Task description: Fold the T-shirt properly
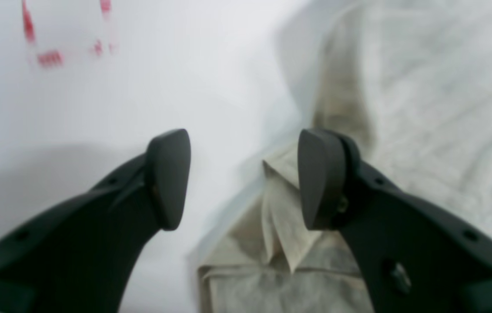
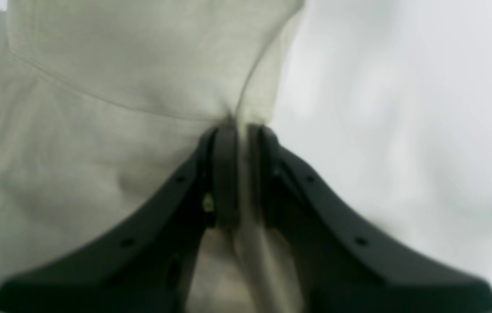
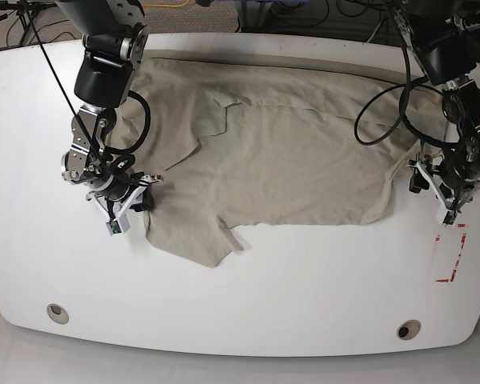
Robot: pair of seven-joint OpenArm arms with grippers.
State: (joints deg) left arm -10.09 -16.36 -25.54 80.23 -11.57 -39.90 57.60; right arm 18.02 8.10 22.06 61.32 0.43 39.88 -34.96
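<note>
T-shirt (image 3: 280, 160) lies spread and wrinkled across the far half of the white worktop (image 3: 248, 296); one flap hangs toward the near edge on the base view's left.

Right claw (image 2: 237, 174): jaws together, clamped on a bunched fold of the T-shirt's edge; cloth is pinched between the pads and trails out below them. In the base view this claw (image 3: 132, 200) sits at the T-shirt's left border.

Left claw (image 1: 243, 178): jaws apart, nothing between them. It hovers at the T-shirt's opposite border; one fingertip (image 1: 319, 178) is over a folded corner of cloth, the other (image 1: 169, 174) over bare worktop.

Red tape marks (image 3: 452, 256) sit on the worktop just beyond that border, apart from the T-shirt.
</note>
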